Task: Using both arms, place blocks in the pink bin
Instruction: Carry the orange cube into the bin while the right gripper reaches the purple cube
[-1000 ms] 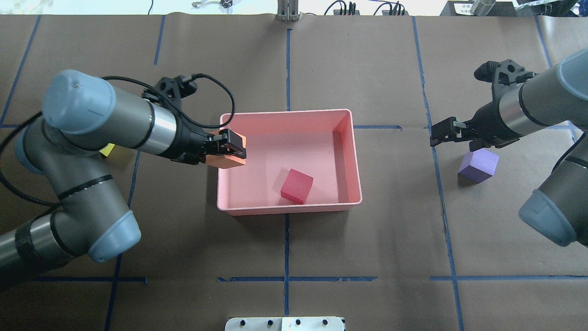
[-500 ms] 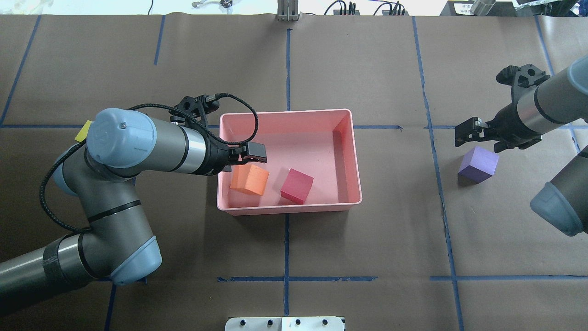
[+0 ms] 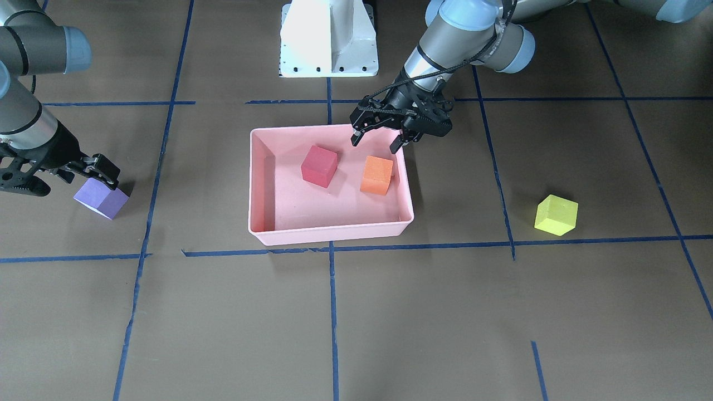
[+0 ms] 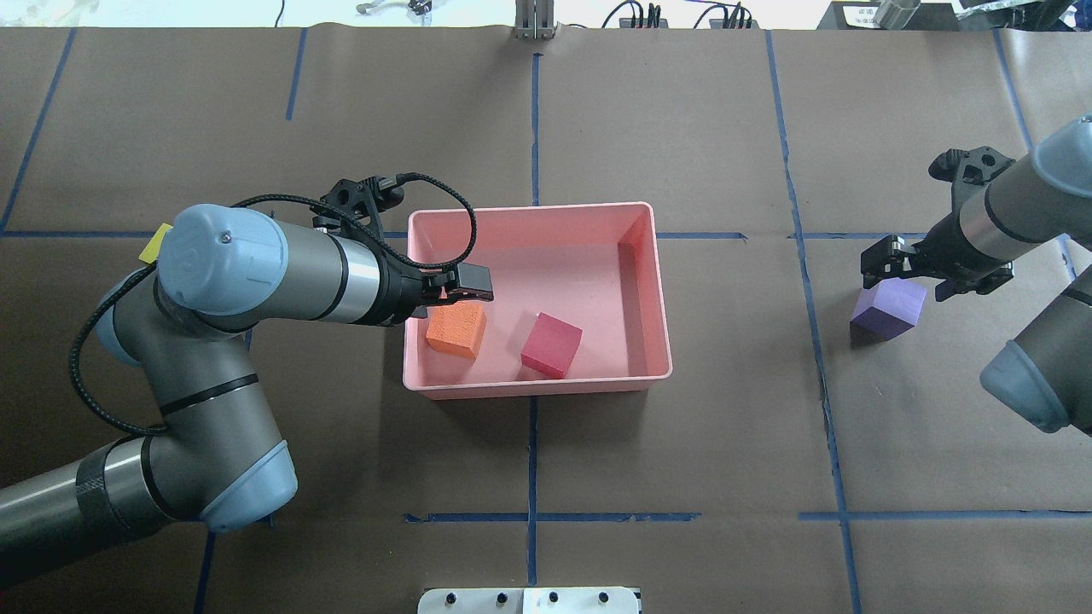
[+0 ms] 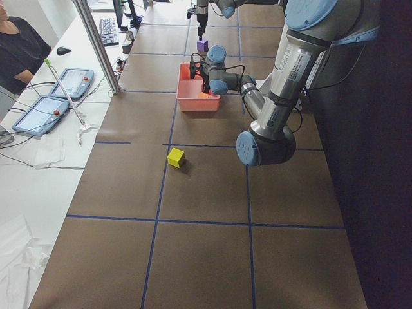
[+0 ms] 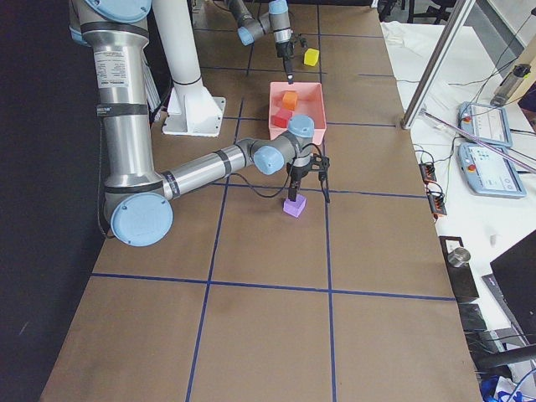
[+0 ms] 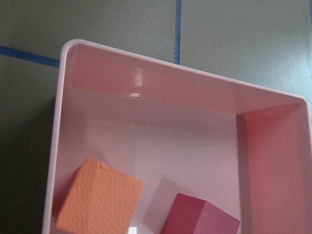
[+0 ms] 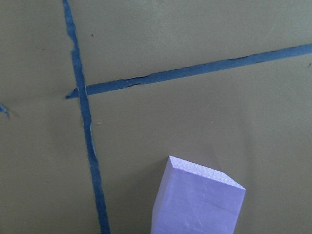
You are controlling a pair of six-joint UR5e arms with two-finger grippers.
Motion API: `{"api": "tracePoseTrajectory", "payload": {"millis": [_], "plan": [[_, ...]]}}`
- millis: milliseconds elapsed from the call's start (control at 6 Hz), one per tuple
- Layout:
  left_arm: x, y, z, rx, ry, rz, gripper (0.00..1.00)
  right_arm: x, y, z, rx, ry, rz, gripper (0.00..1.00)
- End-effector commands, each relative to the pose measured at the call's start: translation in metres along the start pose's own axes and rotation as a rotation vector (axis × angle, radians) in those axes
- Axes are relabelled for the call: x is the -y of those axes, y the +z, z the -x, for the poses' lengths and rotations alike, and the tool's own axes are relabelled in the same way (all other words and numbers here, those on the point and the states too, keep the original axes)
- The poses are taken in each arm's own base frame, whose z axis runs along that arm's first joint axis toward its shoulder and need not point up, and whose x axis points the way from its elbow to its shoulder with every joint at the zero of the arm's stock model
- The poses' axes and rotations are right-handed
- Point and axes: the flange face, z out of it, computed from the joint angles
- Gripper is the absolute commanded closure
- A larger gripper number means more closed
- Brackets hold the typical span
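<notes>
Orange block (image 3: 376, 175) binned, purple block (image 3: 103, 199) lined up.
Left gripper (image 3: 377, 139) is held wide, empty, mid-frame; right gripper (image 3: 69, 179) is spread above purple block, far left, for grasping.

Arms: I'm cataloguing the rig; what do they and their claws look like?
The left arm and right arm are silver-grey tubes with light-blue joint caps. The left claw and right claw are black, two-fingered; a black cable loops by the left wrist.

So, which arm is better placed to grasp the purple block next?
The right. The right gripper hangs open close above the purple block; the left gripper is open over the pink bin, much farther away.
</notes>
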Motion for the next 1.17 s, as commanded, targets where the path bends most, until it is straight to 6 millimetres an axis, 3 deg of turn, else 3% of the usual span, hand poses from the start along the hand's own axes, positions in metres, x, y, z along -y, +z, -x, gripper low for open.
{"api": "tracePoseTrajectory", "payload": {"millis": [0,167,333,833,1000], "plan": [[0.000,-0.001,0.000,-0.001,0.001,0.000,0.01,0.007,0.016,-0.004,-0.021,0.016,0.018,0.00],[0.000,-0.001,-0.001,-0.002,0.002,-0.001,0.01,0.011,0.030,-0.013,-0.045,0.033,0.034,0.00],[0.000,-0.002,-0.001,-0.004,0.002,-0.001,0.01,0.011,0.030,-0.013,-0.045,0.088,0.036,0.00],[0.000,-0.003,-0.003,-0.008,0.003,-0.004,0.01,-0.003,0.055,-0.006,-0.075,0.104,0.068,0.01],[-0.001,-0.002,-0.002,-0.006,0.003,-0.003,0.01,-0.002,0.057,-0.005,-0.079,0.104,0.065,0.10]]}}
